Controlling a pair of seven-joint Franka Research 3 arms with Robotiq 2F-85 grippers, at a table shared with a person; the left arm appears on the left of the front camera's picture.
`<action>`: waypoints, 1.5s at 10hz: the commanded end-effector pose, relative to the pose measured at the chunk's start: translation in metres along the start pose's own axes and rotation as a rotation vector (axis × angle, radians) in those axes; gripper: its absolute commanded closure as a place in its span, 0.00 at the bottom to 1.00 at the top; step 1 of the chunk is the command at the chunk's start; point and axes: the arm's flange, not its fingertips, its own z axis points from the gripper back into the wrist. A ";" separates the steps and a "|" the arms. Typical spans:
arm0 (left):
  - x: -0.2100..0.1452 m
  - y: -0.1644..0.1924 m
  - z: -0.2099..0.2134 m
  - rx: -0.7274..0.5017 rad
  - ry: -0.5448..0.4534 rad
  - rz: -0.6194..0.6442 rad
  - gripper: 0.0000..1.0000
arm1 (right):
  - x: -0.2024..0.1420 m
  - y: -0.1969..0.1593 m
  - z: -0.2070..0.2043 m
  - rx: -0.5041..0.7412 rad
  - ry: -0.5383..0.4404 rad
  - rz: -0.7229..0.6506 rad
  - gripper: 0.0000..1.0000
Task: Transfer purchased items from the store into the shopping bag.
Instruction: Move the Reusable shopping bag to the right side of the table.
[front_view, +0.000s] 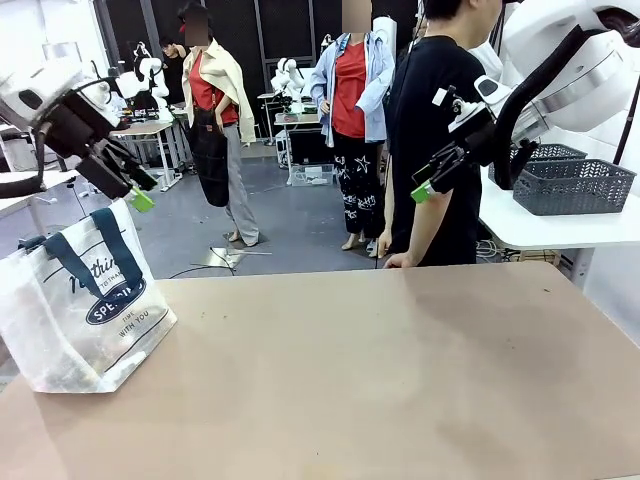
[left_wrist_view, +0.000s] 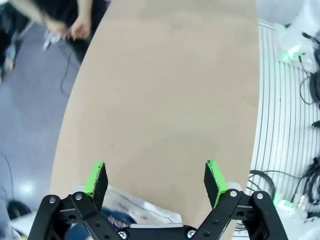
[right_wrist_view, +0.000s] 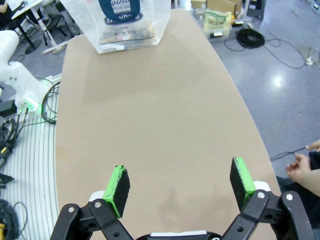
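- A long tan table (front_view: 400, 370) runs between 2 white robot arms and a person in a black T-shirt (front_view: 435, 130) standing at its far edge.
- The shopping bag (front_view: 80, 300), a translucent whitish tote with navy strap handles and a navy oval logo, stands upright at the table's left end, on the robot's left side. Its mouth faces up, which would let items be dropped in from above.
- In the right wrist view the shopping bag (right_wrist_view: 125, 22) sits at the far end of the table, and something yellowish shows faintly through its wall near the bottom; what it is cannot be told.
- The left gripper (front_view: 135, 190) hangs in the air just above the bag's handles, its 2 green-padded fingers spread apart and holding nothing. In its own wrist view the left gripper (left_wrist_view: 156, 181) looks down the bare length of the table, with the bag's rim just below its fingers.
- The right gripper (front_view: 432, 180) is raised well above the table, near the person and far from the bag. Its fingers are also spread wide and empty, as the right wrist view (right_wrist_view: 180, 187) shows.
- A dark grey mesh basket (front_view: 570, 185) rests on a white side table (front_view: 540, 228), beyond the main table's right end, far from the bag.
- Judged from this, only the right arm seems to be waiting; the left arm is moving, with its fingers open and empty.
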 end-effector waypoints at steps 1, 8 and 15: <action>-0.002 0.007 -0.003 -0.048 -0.087 -0.157 0.00 | -0.001 0.001 -0.001 0.006 0.001 -0.003 0.00; 0.001 0.000 -0.015 -0.079 -0.069 -0.208 0.00 | -0.001 0.001 -0.001 0.006 0.001 -0.003 0.00; 0.001 0.000 -0.015 -0.079 -0.069 -0.208 0.00 | -0.001 0.001 -0.001 0.006 0.001 -0.003 0.00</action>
